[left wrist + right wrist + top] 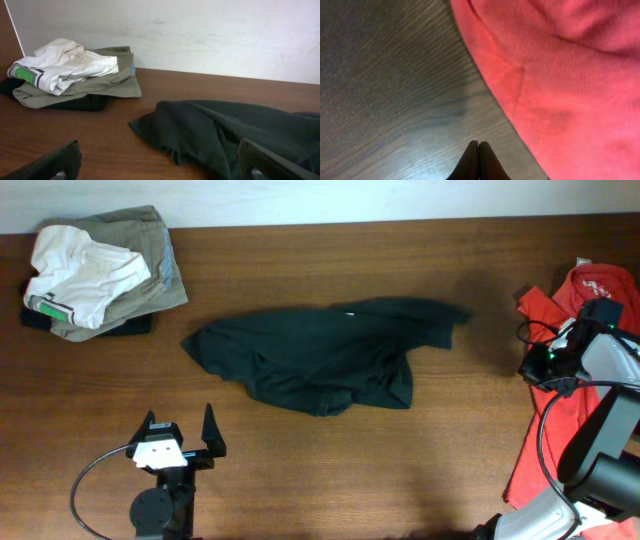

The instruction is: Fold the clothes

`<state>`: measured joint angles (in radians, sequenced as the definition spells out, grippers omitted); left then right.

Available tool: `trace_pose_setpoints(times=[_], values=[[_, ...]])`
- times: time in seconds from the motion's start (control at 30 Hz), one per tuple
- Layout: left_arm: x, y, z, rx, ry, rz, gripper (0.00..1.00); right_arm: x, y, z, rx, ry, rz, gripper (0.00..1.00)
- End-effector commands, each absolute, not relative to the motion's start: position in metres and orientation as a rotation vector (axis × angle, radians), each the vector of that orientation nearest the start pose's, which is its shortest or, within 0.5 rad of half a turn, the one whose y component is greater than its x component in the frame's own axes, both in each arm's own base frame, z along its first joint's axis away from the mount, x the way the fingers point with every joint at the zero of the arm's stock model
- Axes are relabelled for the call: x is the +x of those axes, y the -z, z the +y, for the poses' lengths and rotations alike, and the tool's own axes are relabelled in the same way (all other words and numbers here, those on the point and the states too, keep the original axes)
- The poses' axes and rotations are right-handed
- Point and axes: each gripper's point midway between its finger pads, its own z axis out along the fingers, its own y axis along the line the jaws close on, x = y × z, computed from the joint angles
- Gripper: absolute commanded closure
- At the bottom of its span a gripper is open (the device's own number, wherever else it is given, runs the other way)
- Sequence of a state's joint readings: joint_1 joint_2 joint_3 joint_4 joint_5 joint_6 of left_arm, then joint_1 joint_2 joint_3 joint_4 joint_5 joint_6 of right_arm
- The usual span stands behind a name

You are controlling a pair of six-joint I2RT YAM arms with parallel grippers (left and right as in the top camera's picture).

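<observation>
So the black T-shirt (320,355) is sitting in a crumpled heap roughly mid-bench. It's bunched up and wrinkly, with one sleeve poking out to the right and another lump sticking out left. There's a tiny white tag (350,307) showing on its far edge. From the left wrist camera the T-shirt (235,132) is a dark mound, fabric folded over on itself, resting flat on the brown wooden bench (400,470).

The left fingers (210,430) are on the near side of the T-shirt, off toward its left end. They're spread really wide with nothing between them, and they aren't touching the cloth. In the wrist view one finger (270,162) pokes up right in front of the T-shirt.

The right fingers (478,155) are well off to the right of the T-shirt and pressed tight together, tips meeting. They hold nothing and hover over bare wood just beside the edge of a red garment (570,75). That red garment (565,410) hangs around the bench's right edge, far from the T-shirt, with the right arm (600,370) over it.

Back and to the left of the T-shirt, well apart from it, there's a pile of clothes (100,275): a white piece (65,67) on top of an olive one (107,85), and something dark underneath. A pale wall (200,35) runs behind it all.
</observation>
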<state>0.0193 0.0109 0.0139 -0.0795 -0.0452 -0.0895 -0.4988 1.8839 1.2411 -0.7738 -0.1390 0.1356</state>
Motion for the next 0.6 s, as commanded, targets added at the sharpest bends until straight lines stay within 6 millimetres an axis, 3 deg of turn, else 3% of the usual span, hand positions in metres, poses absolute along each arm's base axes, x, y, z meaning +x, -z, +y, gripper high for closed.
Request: trace_pose_setpoints(times=[0.0, 0.13, 0.3, 0.47, 0.53, 0.57], values=[[0.246, -0.157, 0.014, -0.117, -0.002, 1.645, 0.01, 0.323, 0.001, -0.168, 1.004, -0.052, 2.869, 0.96], [0.246, -0.157, 0.014, -0.117, -0.002, 1.645, 0.01, 0.313, 0.022, -0.183, 1.072, -0.003, 2.89, 0.96], [0.246, -0.157, 0.014, -0.117, -0.002, 1.645, 0.01, 0.289, 0.025, -0.232, 1.263, 0.126, 2.797, 0.96], [0.246, -0.157, 0.014, -0.117, -0.002, 1.645, 0.01, 0.282, 0.017, -0.288, 1.299, 0.252, 2.655, 0.96], [0.246, -0.157, 0.014, -0.117, -0.002, 1.645, 0.01, 0.279, 0.007, -0.314, 1.289, 0.372, 2.617, 0.96], [0.246, -0.157, 0.014, -0.117, -0.002, 1.645, 0.01, 0.275, -0.005, -0.336, 1.298, 0.464, 2.577, 0.96]])
